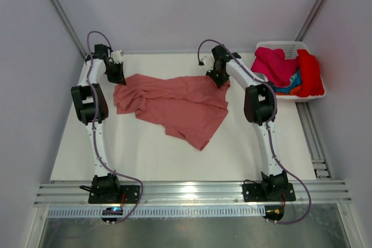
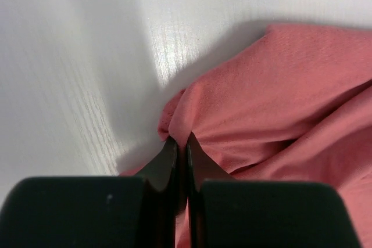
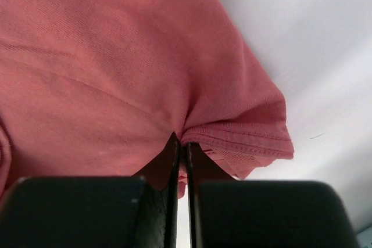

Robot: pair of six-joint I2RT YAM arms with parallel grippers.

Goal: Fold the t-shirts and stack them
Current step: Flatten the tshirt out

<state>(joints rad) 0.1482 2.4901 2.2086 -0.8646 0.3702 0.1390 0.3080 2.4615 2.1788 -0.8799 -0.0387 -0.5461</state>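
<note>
A salmon-pink t-shirt (image 1: 177, 105) lies crumpled across the far middle of the white table (image 1: 145, 155). My left gripper (image 1: 116, 78) is at its far left corner, shut on a pinch of the pink cloth (image 2: 192, 108). Over at the far right corner, my right gripper (image 1: 220, 81) is shut on the shirt beside a stitched hem (image 3: 244, 137). In each wrist view the jaws stand almost together with fabric bunched between the tips, left gripper (image 2: 180, 140) and right gripper (image 3: 182, 143). More t-shirts, magenta (image 1: 274, 63), red (image 1: 310, 74) and blue (image 1: 289, 88), are heaped in the basket.
A white plastic basket (image 1: 290, 45) stands at the far right corner of the table. Grey walls close in the left, far and right sides. A metal rail (image 1: 192, 193) with both arm bases runs along the near edge.
</note>
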